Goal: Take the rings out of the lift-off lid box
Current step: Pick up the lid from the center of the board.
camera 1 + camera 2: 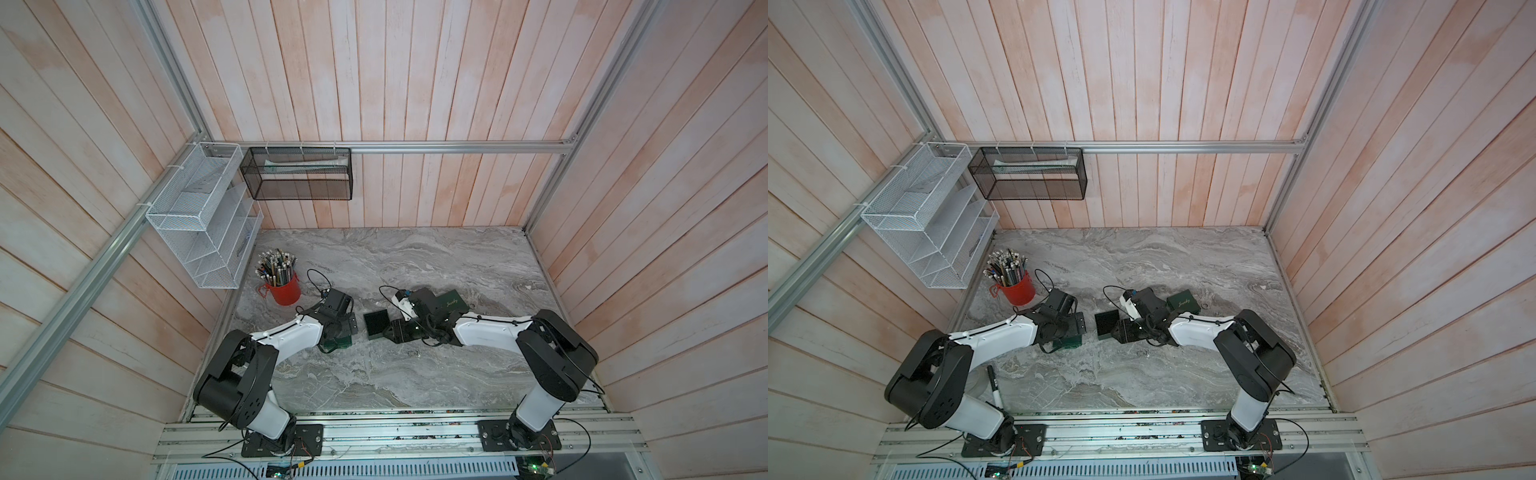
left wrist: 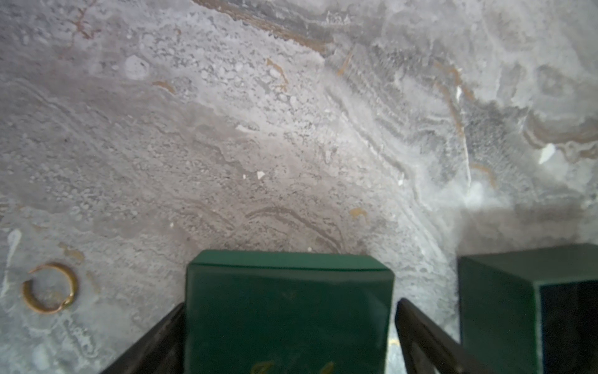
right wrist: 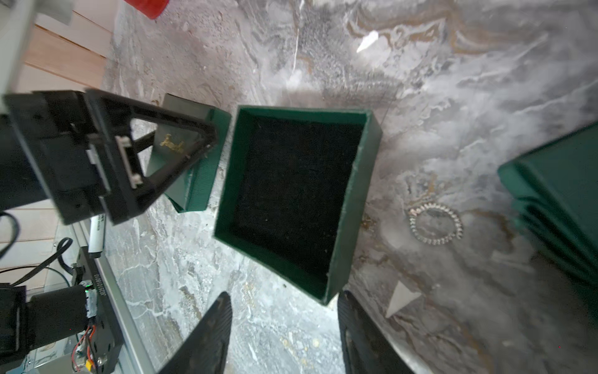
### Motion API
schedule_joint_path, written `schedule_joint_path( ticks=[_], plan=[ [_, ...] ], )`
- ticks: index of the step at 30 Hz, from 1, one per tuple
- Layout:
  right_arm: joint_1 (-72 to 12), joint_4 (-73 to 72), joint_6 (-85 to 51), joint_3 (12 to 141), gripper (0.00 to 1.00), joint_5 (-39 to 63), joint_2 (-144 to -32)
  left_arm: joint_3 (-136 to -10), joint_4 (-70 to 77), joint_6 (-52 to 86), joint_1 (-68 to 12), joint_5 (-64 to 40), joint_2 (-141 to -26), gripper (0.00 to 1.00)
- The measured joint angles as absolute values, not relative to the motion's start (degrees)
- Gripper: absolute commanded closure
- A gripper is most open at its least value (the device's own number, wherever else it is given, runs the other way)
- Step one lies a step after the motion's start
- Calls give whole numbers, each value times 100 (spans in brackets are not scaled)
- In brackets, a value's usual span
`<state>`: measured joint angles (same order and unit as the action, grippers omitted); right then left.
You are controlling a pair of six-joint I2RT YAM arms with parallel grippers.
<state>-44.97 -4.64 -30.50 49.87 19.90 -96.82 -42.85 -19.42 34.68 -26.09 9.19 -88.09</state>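
— Reading it from the big things down: the table [image 1: 415,374] carries everything. What is each pincer doing?

— The left pincer [image 2: 291,304] stands spread wide either side of the lid [image 2: 288,281]. I judge it clamps nothing, since a sliver of table shows between one finger and the lid's wall. The right pincer [image 3: 284,293] is parted and empty. It sits at 4 o'clock of the open box [image 3: 304,111], whose near corner lies just at its tips.

— And the boxes?

— The open box shows only bare dark lining. The lid lies at its 9 o'clock. A closed box [image 1: 453,301] sits at its 2 o'clock, and what it holds is hidden.

— So where are the rings?

— Out, on the table. The gold ring [image 2: 75,286] lies near the lid, not touching it. The silvery ring [image 3: 433,241] lies between the open box and the closed box.

— Then the step in hand looks like getting clear.

— I think so. Raise the left pincer straight up, so neither finger drags the lid towards the gold ring. Draw the right pincer back along its own line, without swinging towards the silvery ring or nudging that corner. Rings this light would likely skid at a touch.
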Motion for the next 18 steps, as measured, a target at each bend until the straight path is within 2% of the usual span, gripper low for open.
schedule_joint_path(
  ticks=[7, 11, 14, 18],
  plan=[
    [-4359, -471, -3192, 4941, 46, 1745, -9231, -4283, -1979, 3382, -2703, 917, -8809, 9],
    [-4167, -464, -3260, 4866, 46, 1588, -9122, -4276, -2025, 3369, -2770, 921, -8794, 2],
    [-4101, -464, -3284, 4849, 46, 1505, -9115, -4274, -2080, 3382, -2829, 943, -8783, 2],
    [-4082, -449, -3299, 4818, 46, 1481, -9115, -4250, -2163, 3459, -2899, 963, -8737, 9]
  ],
)
